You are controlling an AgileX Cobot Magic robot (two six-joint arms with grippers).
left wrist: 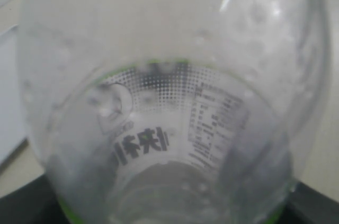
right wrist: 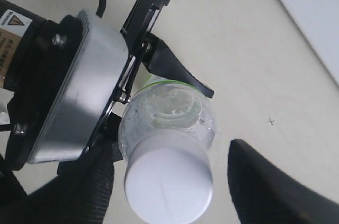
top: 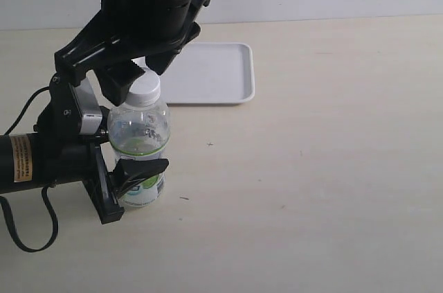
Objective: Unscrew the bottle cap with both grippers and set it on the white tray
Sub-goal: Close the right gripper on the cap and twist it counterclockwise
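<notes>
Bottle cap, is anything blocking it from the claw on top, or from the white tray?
No, nothing visible does. The right gripper is open with a finger on each side of the bottle cap, only gaps between. Nothing lies between the bottle and the white tray; the left gripper holds the bottle lower down.

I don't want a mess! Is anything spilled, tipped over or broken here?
Nothing stands out. The small clear plastic bottle stands upright in the black left gripper, its round white cap on; no spill shows.
</notes>
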